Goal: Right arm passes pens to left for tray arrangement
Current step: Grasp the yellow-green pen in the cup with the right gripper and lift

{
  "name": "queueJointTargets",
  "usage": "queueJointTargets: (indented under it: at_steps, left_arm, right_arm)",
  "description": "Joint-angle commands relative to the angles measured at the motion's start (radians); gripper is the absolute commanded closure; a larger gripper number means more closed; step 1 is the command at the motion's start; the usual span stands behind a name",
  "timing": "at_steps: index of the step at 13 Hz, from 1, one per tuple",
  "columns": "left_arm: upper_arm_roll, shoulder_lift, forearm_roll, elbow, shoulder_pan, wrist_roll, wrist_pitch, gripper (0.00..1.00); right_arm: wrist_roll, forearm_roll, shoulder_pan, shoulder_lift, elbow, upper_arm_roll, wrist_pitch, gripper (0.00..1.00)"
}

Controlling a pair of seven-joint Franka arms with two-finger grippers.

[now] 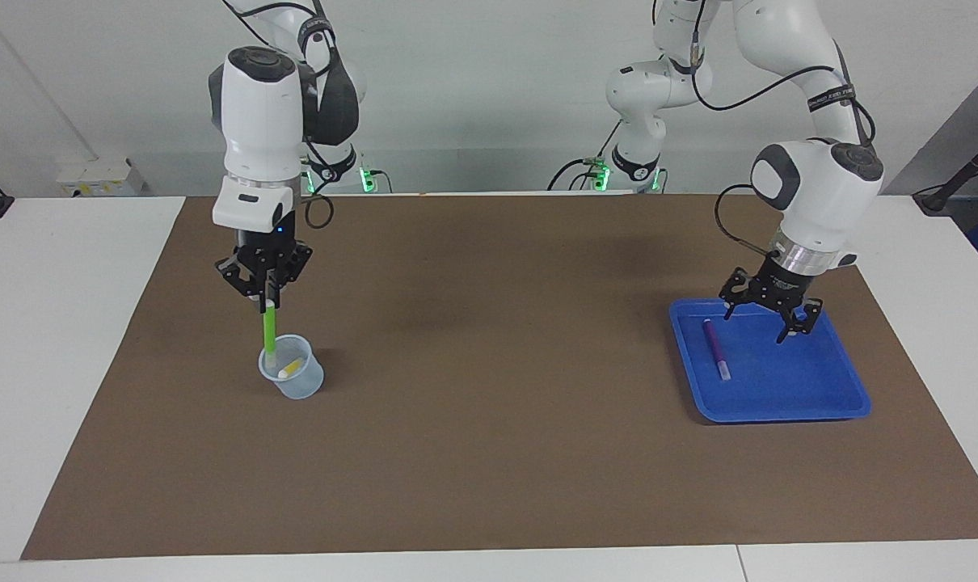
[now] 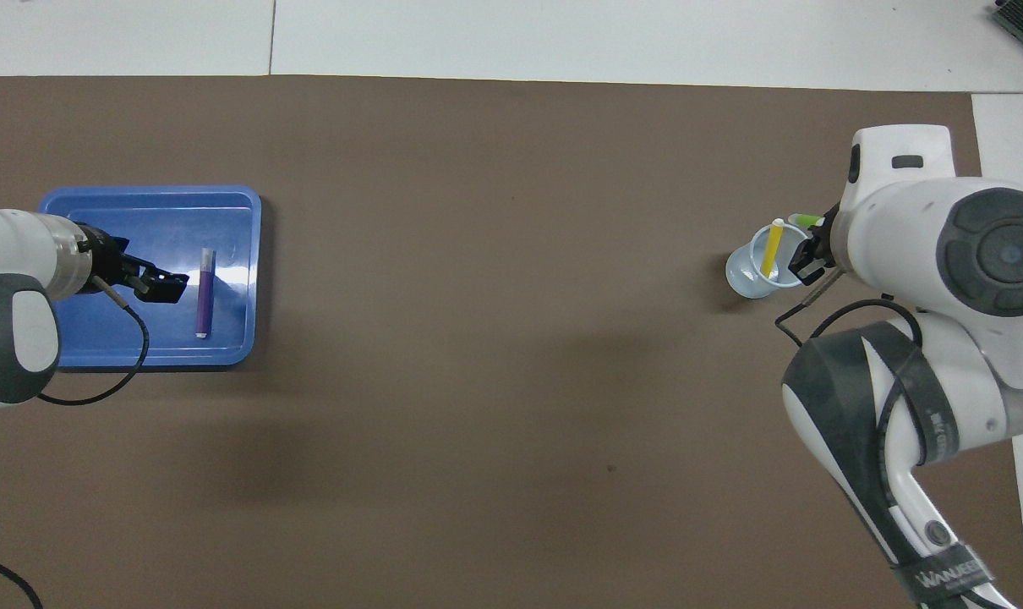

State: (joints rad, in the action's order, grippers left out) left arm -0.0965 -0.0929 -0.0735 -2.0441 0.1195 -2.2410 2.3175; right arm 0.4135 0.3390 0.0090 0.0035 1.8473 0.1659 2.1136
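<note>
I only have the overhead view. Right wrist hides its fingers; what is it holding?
Observer: The right gripper is shut on the green pen, which hangs upright.
Operator: Clear of the cup?
Observer: Yes, the pen's lower end is above the cup that holds the yellow pen.
Operator: Left touching the purple one?
Observer: No. The left gripper is open, raised above the tray; the purple pen lies flat in it.

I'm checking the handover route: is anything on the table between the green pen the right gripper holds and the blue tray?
Nothing visible. The right gripper holds the green pen, its lower end above the cup. Only bare brown mat lies between cup and tray. The left gripper is open over the tray, beside the purple pen.
</note>
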Motion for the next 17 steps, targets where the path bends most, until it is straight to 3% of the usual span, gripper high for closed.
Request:
queueJointTargets:
  at_steps: [1,7,11,13,15,17]
  left_arm:
    - [0.008,0.008,0.017,0.021,-0.011,0.279,-0.096,0.00]
    - [0.003,0.016,0.021,0.055,-0.029,1.003,-0.144,0.00]
    - [0.003,0.013,0.021,0.105,-0.018,1.386,-0.141,0.00]
    - [0.015,0.021,0.021,0.134,-0.006,1.599,-0.148,0.00]
    - [0.014,0.036,0.021,0.162,-0.007,1.627,-0.151,0.00]
    - [0.012,0.114,0.021,0.151,-0.017,1.632,-0.219,0.00]
  right_arm:
    - [-0.005,-0.111,-0.004,0.004,-0.083,0.006,-0.081,1.00]
    - [-0.312,-0.408,0.017,0.001,-0.137,0.017,-0.119,1.00]
    - [-0.427,-0.671,0.020,-0.011,-0.137,0.023,-0.077,1.00]
    - [-0.498,-0.696,0.020,-0.022,-0.132,0.035,-0.014,1.00]
    - [-0.585,-0.698,0.043,-0.022,-0.122,0.052,0.070,1.00]
    - [-0.717,-0.707,0.094,-0.022,-0.111,0.052,0.132,1.00]
